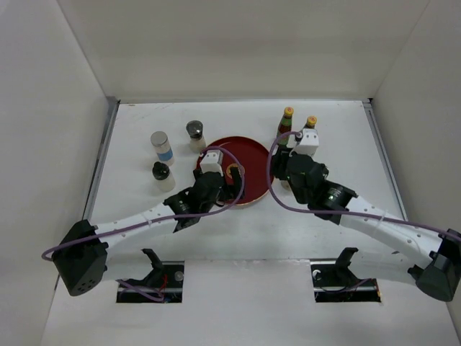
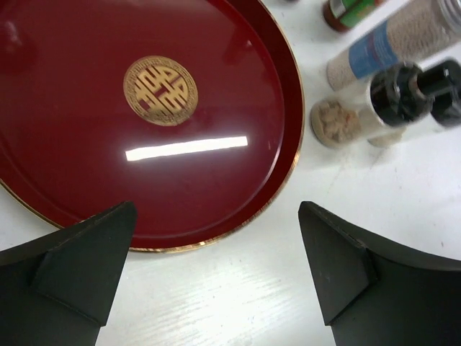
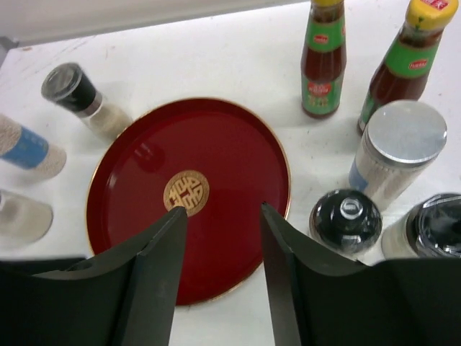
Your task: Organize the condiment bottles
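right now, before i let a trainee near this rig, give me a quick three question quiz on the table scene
1. True or false: a bottle stands on the round red lacquer tray with the gold emblem.
2. How many slim dark sauce bottles with yellow caps show in the right wrist view? A one, B two, C four.
3. Fill in: the left gripper hangs over the tray's near rim with its jaws ____.

Key: 1 false, the tray is bare; 2 B; 3 open.

the red tray (image 2: 238, 86) is glossy and smooth, mirroring a light strip; the table (image 2: 238, 288) is matt white with faint grain; the jar (image 3: 378, 176) has a dull brushed-metal lid
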